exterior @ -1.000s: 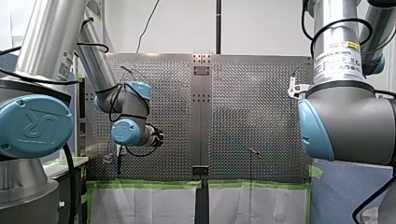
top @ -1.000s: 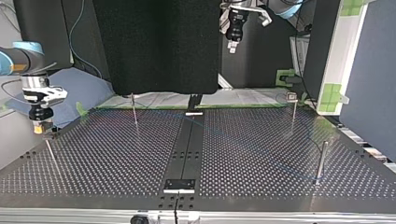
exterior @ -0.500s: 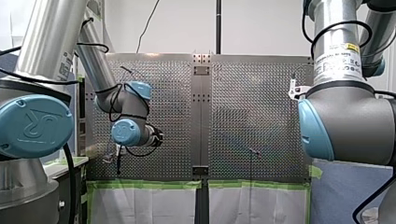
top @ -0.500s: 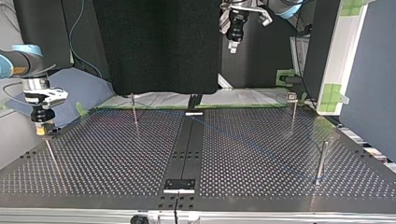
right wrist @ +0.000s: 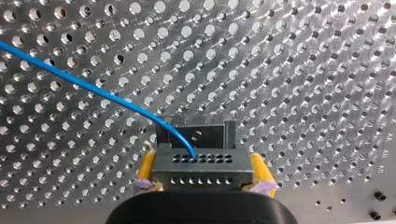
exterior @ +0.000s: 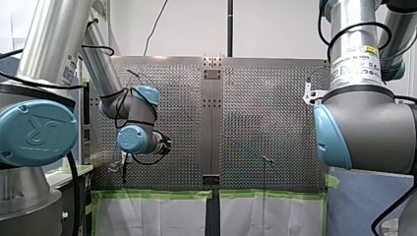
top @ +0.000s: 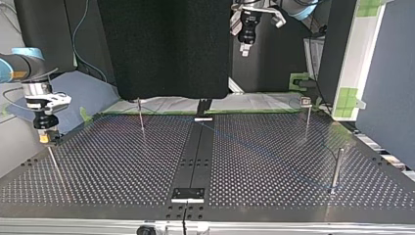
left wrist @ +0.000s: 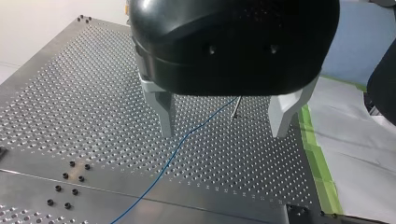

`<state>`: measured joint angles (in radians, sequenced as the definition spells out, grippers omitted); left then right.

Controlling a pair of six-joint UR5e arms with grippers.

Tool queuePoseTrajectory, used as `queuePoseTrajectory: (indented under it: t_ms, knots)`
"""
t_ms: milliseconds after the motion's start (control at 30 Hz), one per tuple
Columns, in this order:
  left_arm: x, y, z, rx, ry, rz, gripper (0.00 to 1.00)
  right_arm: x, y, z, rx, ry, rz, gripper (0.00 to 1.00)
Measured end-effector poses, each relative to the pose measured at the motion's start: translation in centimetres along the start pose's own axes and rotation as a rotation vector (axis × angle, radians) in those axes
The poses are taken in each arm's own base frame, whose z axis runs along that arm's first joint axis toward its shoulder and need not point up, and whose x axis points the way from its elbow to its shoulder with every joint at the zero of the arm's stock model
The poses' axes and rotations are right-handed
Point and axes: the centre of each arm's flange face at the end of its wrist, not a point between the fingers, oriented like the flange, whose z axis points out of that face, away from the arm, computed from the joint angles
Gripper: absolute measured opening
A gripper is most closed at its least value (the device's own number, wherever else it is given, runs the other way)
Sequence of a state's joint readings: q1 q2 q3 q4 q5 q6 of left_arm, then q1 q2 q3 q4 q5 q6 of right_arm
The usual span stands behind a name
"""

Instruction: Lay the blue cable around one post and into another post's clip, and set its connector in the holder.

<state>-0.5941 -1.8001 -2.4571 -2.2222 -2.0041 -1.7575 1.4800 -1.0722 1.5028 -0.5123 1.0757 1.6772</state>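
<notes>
At the holder (right wrist: 194,135) you have the connector (right wrist: 201,161) clamped in the right gripper (right wrist: 202,173), seemingly not yet seated; the left gripper (left wrist: 224,116) hangs wide open and empty over the cable (left wrist: 187,140), routing unclear.

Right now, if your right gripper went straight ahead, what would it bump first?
Probably the small grey metal holder just ahead of the grey holed connector my right gripper holds; the gap is hard to judge.
</notes>
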Motion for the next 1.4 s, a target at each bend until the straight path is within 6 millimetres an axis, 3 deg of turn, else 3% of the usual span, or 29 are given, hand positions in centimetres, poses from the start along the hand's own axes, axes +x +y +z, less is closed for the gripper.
queuePoseTrajectory:
  t_ms: [800, 1400]
  knots:
    - [-0.1, 0.2, 0.2, -0.006, 0.000, 0.000, 1.00, -0.7, -1.0, 0.6, 0.011, -0.021, 0.011, 0.00]
    - [-0.1, 0.4, 0.4, -0.010, -0.003, -0.002, 1.00, -0.1, -1.1, 1.2, 0.014, -0.014, 0.015, 0.00]
